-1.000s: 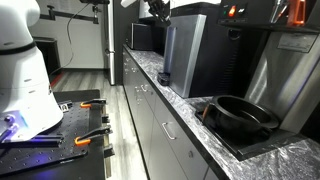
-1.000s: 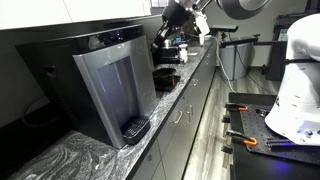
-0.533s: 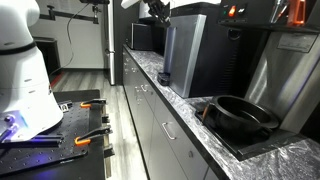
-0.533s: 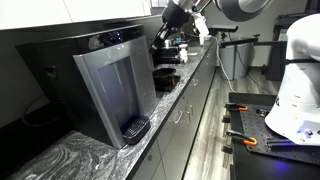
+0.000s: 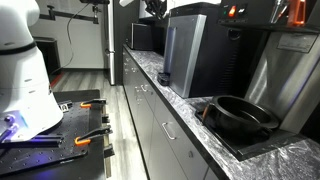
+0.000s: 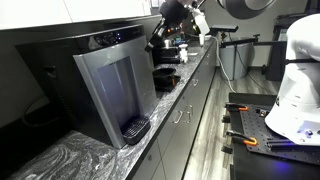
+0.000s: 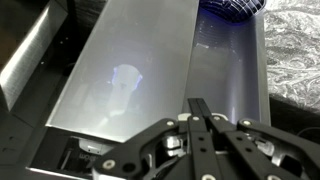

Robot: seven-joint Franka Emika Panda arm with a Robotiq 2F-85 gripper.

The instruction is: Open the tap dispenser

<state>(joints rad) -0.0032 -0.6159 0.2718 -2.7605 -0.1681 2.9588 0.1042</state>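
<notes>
The tap dispenser (image 5: 188,55) is a tall box with a silver-grey front panel and black sides, standing on the marble counter; it shows in both exterior views (image 6: 112,85). In the wrist view its silver front (image 7: 150,60) fills the frame, with the drip tray (image 7: 232,8) at the top edge. My gripper (image 7: 200,108) is shut and empty, fingers pressed together, pointing at the panel. In the exterior views the gripper (image 5: 153,8) (image 6: 160,38) hangs in the air in front of the dispenser's upper part, not touching it.
A round black pan (image 5: 240,115) sits on the counter beside the dispenser. A smaller dark box appliance (image 5: 143,38) stands further along the counter (image 5: 175,95). Grey cabinets line the aisle. A white machine (image 5: 22,75) and a black table with tools (image 5: 90,135) stand opposite.
The gripper has risen slightly in front of the dispenser's top. Nothing else has moved.
</notes>
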